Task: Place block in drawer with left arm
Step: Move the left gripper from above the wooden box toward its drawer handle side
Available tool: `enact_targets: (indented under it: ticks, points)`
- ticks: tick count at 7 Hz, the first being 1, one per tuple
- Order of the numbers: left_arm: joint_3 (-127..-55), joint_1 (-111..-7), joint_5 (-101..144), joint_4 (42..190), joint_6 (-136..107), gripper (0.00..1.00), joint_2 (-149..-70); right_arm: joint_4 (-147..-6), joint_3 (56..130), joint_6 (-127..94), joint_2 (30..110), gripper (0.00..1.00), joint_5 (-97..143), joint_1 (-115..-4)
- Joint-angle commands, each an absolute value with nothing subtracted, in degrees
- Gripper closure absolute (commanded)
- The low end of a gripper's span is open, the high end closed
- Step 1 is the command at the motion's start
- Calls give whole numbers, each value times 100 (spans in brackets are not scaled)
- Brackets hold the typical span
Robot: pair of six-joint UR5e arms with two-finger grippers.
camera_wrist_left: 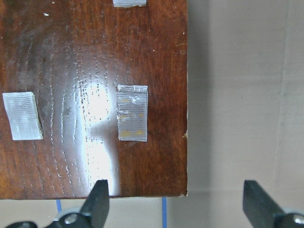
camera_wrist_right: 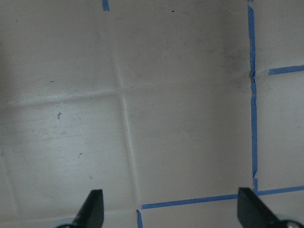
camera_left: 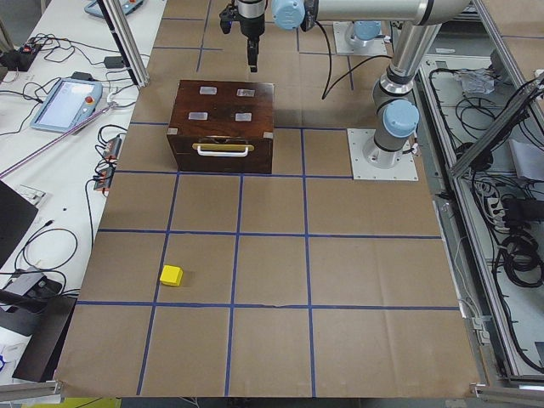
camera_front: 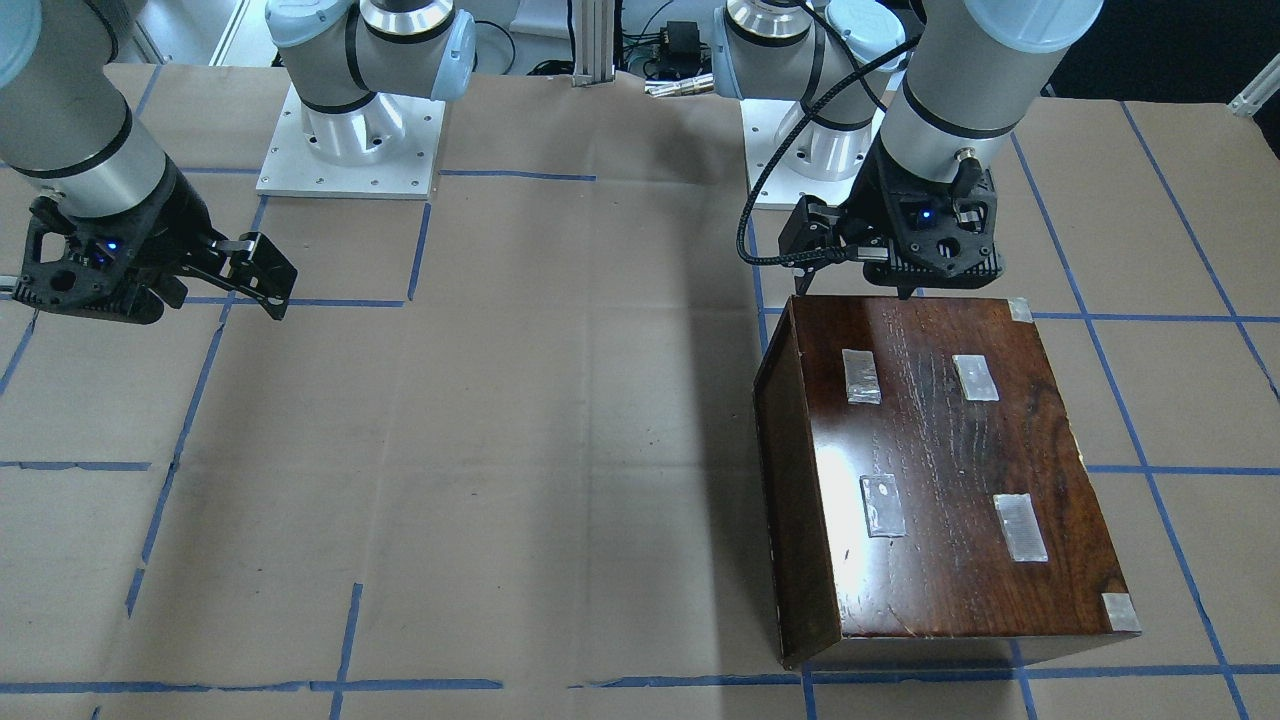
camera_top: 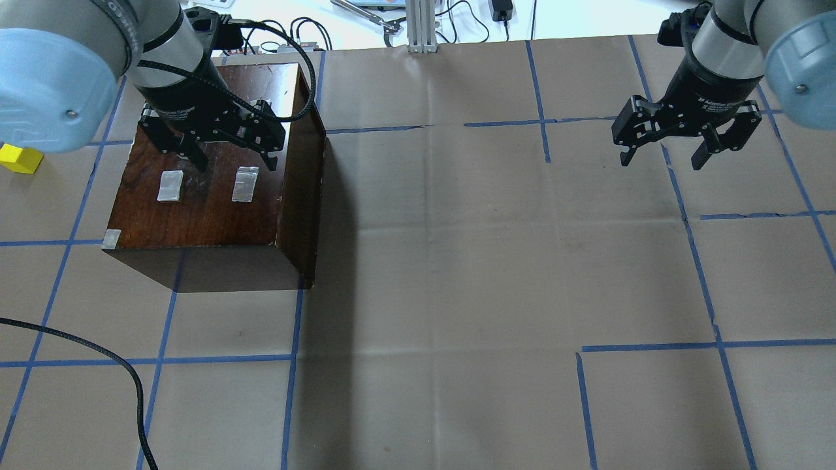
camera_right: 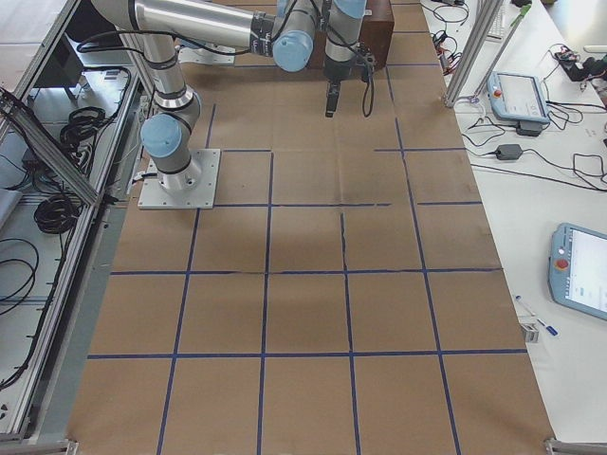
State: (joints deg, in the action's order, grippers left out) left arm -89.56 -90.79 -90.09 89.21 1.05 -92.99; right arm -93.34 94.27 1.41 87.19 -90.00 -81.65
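The left fingers point(camera_top: 270, 153) stand spread wide apart with nothing between them, hanging above the cabinet point(camera_top: 209, 209) and touching nothing. In the wrist view one finger sits over the edge of the glossy top and the other over the bare counter point(camera_top: 457, 261) beside it. Four tape patches point(camera_wrist_left: 132, 113) are stuck on that top. A black cable loops off the left arm point(camera_top: 59, 59).

The drawer point(camera_left: 223, 157) is pushed fully in, so its inside cannot be seen. The block point(camera_left: 172, 274) lies on the counter well apart from the cabinet, out in front of the drawer's pull.

The right fingers point(camera_top: 700, 155) are likewise spread and empty, above bare paper and blue tape lines, far from the cabinet.
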Motion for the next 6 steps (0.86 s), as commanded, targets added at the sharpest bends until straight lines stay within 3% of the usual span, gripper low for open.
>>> enact_targets:
  ticks: [1, 6]
  points:
    - [-8956, -9079, -9009, 8921, 105, 1, -9299, -9334, 9431, 141, 8719, 0, -9000, -8165]
    - [-8869, -8957, -8991, 8921, 184, 1, -9342, -9334, 9431, 141, 8719, 0, -9000, -8165]
